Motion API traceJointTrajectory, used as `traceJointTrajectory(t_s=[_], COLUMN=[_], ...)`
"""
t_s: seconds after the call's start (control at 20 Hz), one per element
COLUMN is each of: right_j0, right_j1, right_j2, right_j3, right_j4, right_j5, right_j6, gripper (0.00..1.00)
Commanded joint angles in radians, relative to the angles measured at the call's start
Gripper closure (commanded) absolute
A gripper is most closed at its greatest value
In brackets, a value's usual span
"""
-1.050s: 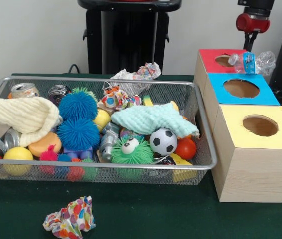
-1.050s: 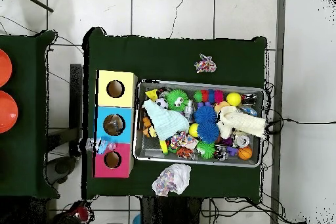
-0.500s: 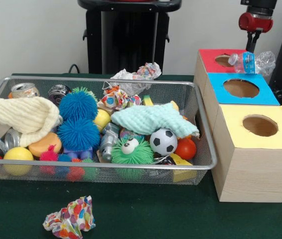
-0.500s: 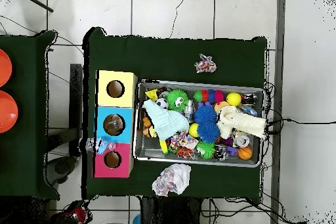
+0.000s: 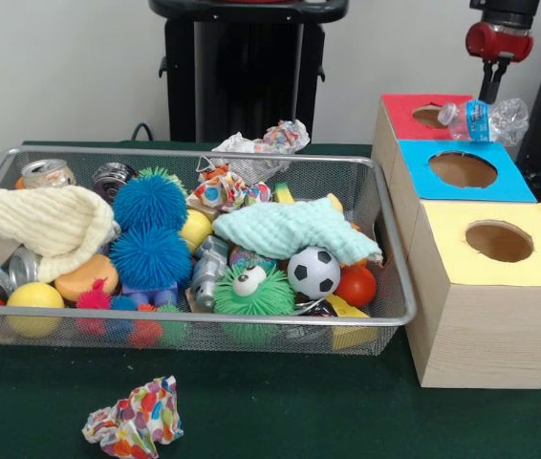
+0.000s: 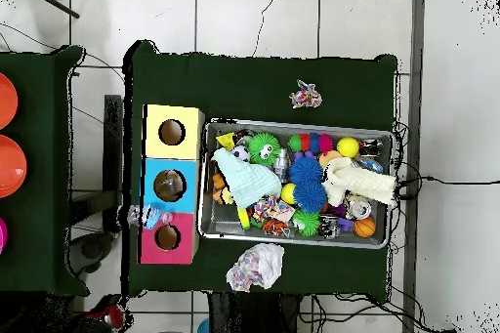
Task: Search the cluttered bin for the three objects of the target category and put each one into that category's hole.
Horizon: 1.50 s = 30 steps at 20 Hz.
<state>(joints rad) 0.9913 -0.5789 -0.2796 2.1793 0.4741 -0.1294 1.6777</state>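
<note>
Far to the pincer's left in the front view, the wire bin (image 5: pixel 385 239) brims with toys, cloths and cans. In front of the pincer (image 5: pixel 492 84) lies a crushed plastic bottle (image 5: pixel 486 119), on the near right edge of the red box (image 5: pixel 406 113) just beside its hole (image 5: pixel 428 117). The pincer is closed. Likely light, thin and springy, the bottle suits a grip across its labelled middle. Its long axis runs left to right, cap seemingly leftward toward the hole
</note>
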Motion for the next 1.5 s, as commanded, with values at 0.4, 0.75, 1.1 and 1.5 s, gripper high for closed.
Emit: traceJointTrajectory(t_s=[0.4,0.75,1.1,1.5], right_j0=[0.022,-0.002,-0.007,-0.027], right_j1=[0.041,0.035,0.039,0.038], right_j2=[-0.020,-0.014,-0.012,-0.001], right_j3=[-0.159,-0.163,-0.169,-0.161], right_j4=[0.103,0.081,0.073,0.060], right_j5=[0.146,0.148,0.143,0.123], right_j6=[0.204,0.196,0.188,0.183], gripper=[1.00,1.00,1.00,1.00])
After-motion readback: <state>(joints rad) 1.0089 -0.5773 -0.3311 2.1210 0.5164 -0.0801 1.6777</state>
